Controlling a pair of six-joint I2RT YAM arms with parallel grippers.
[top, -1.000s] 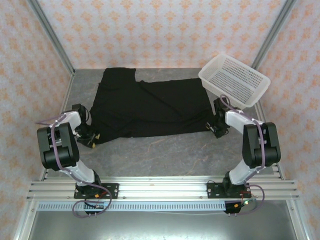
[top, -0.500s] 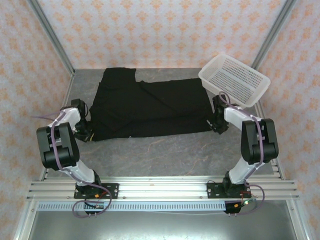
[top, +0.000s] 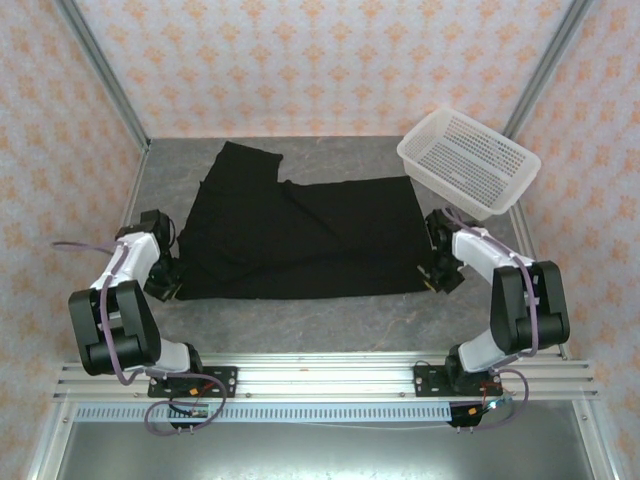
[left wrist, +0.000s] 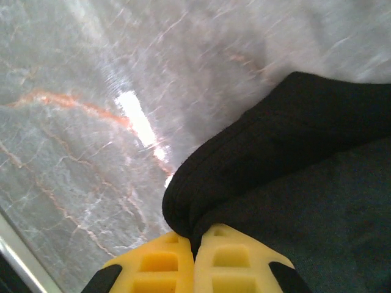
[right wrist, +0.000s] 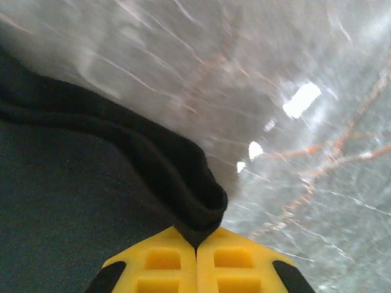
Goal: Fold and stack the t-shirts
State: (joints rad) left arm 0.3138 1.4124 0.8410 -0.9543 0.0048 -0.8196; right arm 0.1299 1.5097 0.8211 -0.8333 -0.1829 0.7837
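We are gripping t-shirt (top: 300, 235) lying flat mid-table: left gripper (top: 165, 280) clenched on near-left corner, right gripper (top: 445, 275) clenched on near-right, 2 grips stretching near hem for clean fold

Grey marbled table (top: 330, 320), black t-shirt (top: 300, 235) spread across it, white perforated basket (top: 470, 160) at far-right corner

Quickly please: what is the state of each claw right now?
The left claw is closed on the near left corner of the black soft fabric t-shirt.
The right claw is closed on its near right corner.
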